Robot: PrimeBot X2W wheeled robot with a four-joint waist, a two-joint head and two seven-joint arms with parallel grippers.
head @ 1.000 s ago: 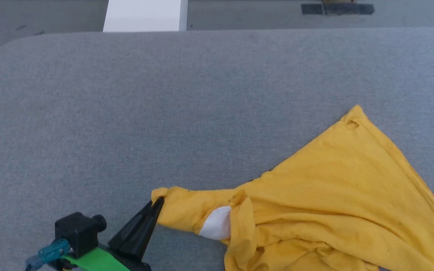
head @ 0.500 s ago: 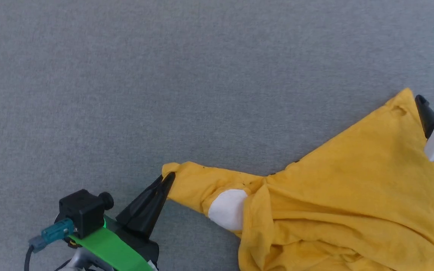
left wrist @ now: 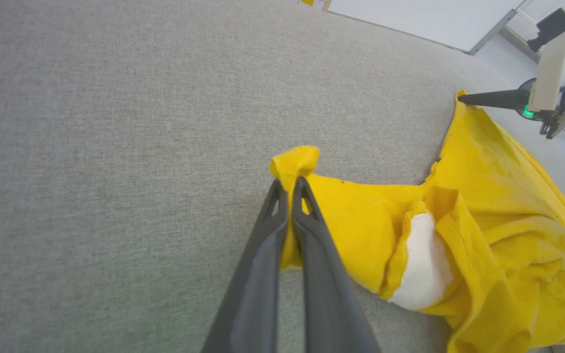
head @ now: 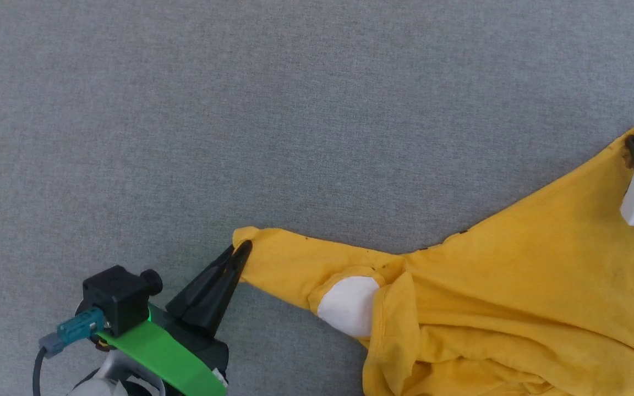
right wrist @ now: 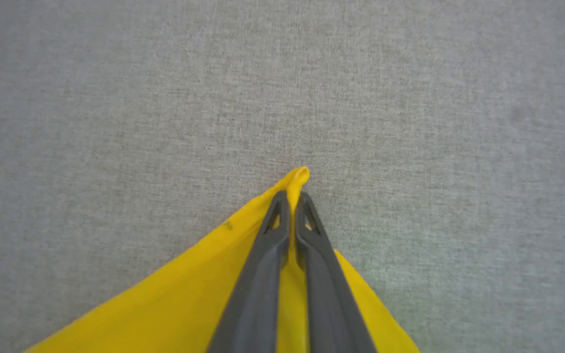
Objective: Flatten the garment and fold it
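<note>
The garment (head: 515, 291), a bright yellow T-shirt with a white patch (head: 348, 305), lies bunched over the lower right of the grey surface. My left gripper (head: 240, 250) is shut on the cloth's left tip; the left wrist view shows yellow fabric (left wrist: 296, 164) pinched between the two dark fingers (left wrist: 290, 189). My right gripper (head: 633, 147) is shut on the far right corner of the garment. The right wrist view shows that corner (right wrist: 299, 176) poking out past the closed fingertips (right wrist: 291, 201). The cloth between both grips lies on the table in loose folds.
Grey fabric-covered table (head: 240, 110) stretches to the left and far side of the garment. In the left wrist view, a white panel (left wrist: 424, 19) stands beyond the table's far edge, and my right arm's white housing (left wrist: 552, 68) reaches in from the upper right.
The head camera tilted down. My right gripper came in from the right, open beside the garment's far corner, and has shut on it. The left gripper kept its grip.
</note>
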